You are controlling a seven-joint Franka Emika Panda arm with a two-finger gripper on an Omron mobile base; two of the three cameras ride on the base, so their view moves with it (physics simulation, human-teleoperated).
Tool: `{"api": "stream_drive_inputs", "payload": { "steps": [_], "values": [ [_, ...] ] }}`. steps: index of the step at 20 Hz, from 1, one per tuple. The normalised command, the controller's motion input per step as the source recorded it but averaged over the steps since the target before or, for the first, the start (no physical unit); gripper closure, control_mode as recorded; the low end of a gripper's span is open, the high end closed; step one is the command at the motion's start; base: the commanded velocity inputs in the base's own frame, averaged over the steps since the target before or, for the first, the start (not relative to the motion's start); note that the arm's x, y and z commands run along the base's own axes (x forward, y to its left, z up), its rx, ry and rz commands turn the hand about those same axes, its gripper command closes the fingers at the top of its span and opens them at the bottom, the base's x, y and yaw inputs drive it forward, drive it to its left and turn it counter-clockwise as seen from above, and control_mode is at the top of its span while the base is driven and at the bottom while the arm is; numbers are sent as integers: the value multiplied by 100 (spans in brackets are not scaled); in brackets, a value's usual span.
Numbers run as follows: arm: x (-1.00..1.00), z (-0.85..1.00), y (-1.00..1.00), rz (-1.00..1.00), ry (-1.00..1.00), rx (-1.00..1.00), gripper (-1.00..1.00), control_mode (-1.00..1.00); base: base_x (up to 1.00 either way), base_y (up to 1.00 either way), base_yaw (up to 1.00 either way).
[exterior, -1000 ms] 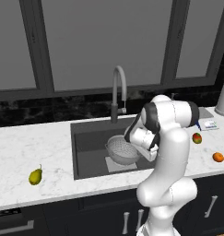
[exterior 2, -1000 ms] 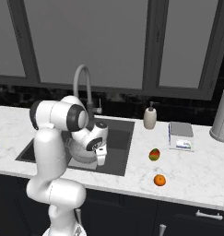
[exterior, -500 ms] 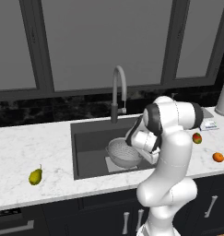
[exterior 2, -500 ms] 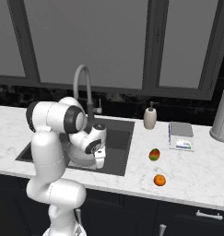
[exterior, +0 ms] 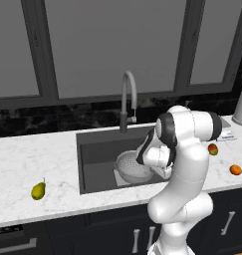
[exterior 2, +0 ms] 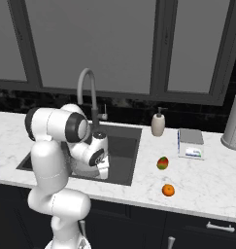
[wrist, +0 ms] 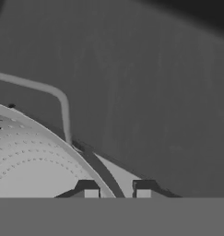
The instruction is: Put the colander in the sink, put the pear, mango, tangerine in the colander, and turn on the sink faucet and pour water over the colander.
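The silver colander [exterior: 130, 167] sits on the bottom of the dark sink [exterior: 95, 149], under the gooseneck sink faucet [exterior: 129, 94]. My gripper [wrist: 115, 190] is low in the basin at the colander's right rim. Its fingertips [wrist: 88, 189] stand open on either side of the colander rim [wrist: 49, 138], with a small gap on each side. The pear [exterior: 38, 190] lies on the counter left of the sink. To the right of the sink, the mango [exterior 2: 162, 163] and the tangerine [exterior 2: 168, 190] rest on the marble. No water is running.
A soap dispenser [exterior 2: 158, 125] stands behind the sink's right corner. A small box [exterior 2: 190, 144] lies right of it, and a grey canister [exterior 2: 234, 121] stands at the far right. The arm's elbow [exterior: 189, 127] hangs over the sink's right edge.
The arm has hardly moved. The hand stays low at the colander's rim, and the colander has moved a little lower and toward the front of the sink.
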Motion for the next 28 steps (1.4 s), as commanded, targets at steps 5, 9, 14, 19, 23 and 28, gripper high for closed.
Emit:
{"api": "stream_drive_inputs", "payload": {
  "steps": [5, 9, 14, 19, 23, 28],
  "values": [
    [0, 3, -2, 0, 0, -3, -100, -100, 0, 0, 0],
    [-5, 40, -18, 0, 0, 0, -100, -100, 0, 0, 0],
    [-23, 84, -29, 0, -1, 0, -100, -100, 0, 0, 0],
    [-29, 100, -37, 1, -2, 0, -100, -100, 0, 0, 0],
    [-20, 100, -39, 10, -3, 1, -100, -100, 0, 0, 0],
    [-53, 100, -20, 22, 0, 4, -100, -100, 0, 0, 0]
  ]
}}
